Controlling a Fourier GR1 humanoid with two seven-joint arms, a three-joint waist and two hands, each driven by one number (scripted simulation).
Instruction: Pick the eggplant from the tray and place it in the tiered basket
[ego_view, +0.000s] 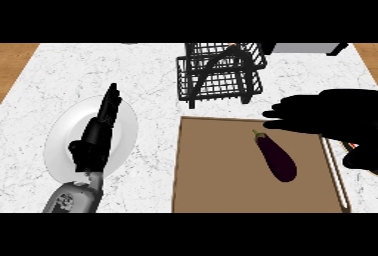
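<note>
Hovering right hand (325, 112), fingers straight, above tray (214, 190), eggplant (276, 156) untouched

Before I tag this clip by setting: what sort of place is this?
Most likely a kitchen counter: a white marbled worktop bearing a black wire tiered basket, a white plate and an eggplant on a brown tray.

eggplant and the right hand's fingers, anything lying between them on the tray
Nothing: in the head view only bare brown tray separates the dark purple eggplant from the black right hand.
</note>
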